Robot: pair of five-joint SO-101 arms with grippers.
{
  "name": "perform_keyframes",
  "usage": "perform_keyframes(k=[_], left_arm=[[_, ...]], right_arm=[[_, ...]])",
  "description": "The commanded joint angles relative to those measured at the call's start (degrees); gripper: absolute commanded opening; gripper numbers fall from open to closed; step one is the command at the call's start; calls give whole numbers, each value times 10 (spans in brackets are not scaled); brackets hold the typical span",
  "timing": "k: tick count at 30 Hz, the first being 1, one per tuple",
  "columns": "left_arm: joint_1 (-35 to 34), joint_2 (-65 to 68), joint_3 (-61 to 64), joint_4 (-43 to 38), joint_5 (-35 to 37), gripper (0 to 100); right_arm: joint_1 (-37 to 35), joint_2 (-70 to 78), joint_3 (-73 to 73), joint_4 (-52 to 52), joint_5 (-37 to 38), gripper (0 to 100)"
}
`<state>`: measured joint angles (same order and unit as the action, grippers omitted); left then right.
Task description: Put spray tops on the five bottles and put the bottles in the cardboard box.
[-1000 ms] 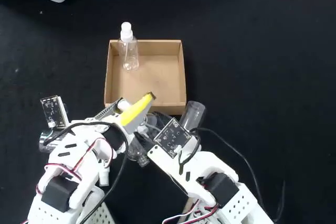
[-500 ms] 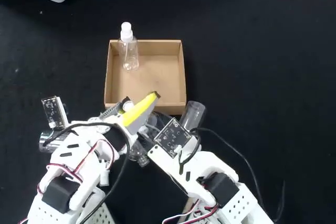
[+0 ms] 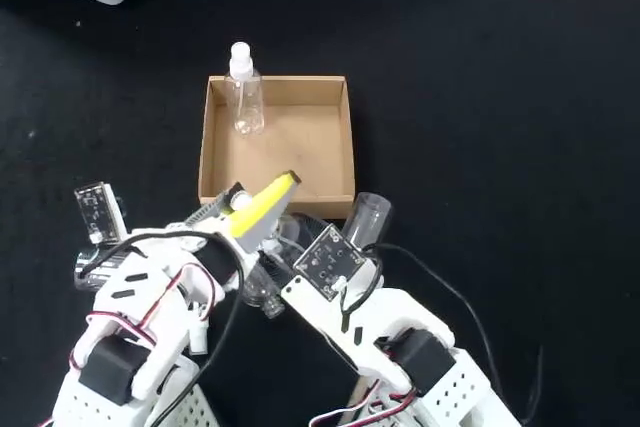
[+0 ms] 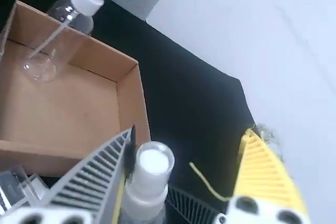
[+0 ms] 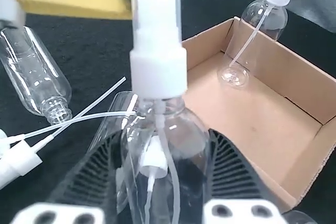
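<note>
Over the last second the left tool [image 4: 189, 135] only wavers: its yellow finger [image 3: 265, 207] noses a little toward the near wall of the cardboard box [image 3: 300, 147], then settles back, while nothing else shifts. It now stands fairly wide, with the grey finger [image 4: 94, 177] against the spray top [image 4: 152, 166] and the yellow one well apart from it. It looks as if the fitting is over and the top has been let go. The right tool [image 5: 164, 137] is clamped around the held bottle [image 5: 160, 177], just short of the box's near wall, with the top seated on its neck. A capped bottle [image 3: 244, 97] already leans in the box's far corner, so this would be the second of five. A bare bottle [image 3: 365, 217] lies on the counter [image 3: 500, 97] at the box's near corner, and another bare bottle [image 5: 34, 72] lies nearby. The likely next step is carrying the held bottle over the wall.
</note>
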<state>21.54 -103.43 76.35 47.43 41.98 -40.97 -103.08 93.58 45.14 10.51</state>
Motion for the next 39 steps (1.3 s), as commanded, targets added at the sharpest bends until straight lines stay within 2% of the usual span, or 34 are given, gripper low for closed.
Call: perform_keyframes(k=[1, 6, 15, 19, 22, 27, 33, 39], left_arm=[[-23, -11, -51, -10, 20, 299], [-24, -12, -57, -9, 26, 301], [-77, -12, -63, -9, 28, 300], [-80, -12, -62, -8, 25, 300], [-121, -12, -62, -8, 25, 300], [-179, -12, -56, -8, 25, 300], [-186, -12, -33, -10, 24, 300], [-187, -12, -8, -13, 23, 300]], right_arm=[[39, -20, -17, -21, -27, 100], [47, -20, -22, -21, -38, 100], [51, -20, -39, -21, -39, 100], [81, -20, -51, -21, -49, 100], [87, -20, -61, -21, -87, 100], [85, -21, -64, -28, -95, 103], [85, -58, -23, -78, -95, 100], [82, -80, -10, -82, -94, 100]])
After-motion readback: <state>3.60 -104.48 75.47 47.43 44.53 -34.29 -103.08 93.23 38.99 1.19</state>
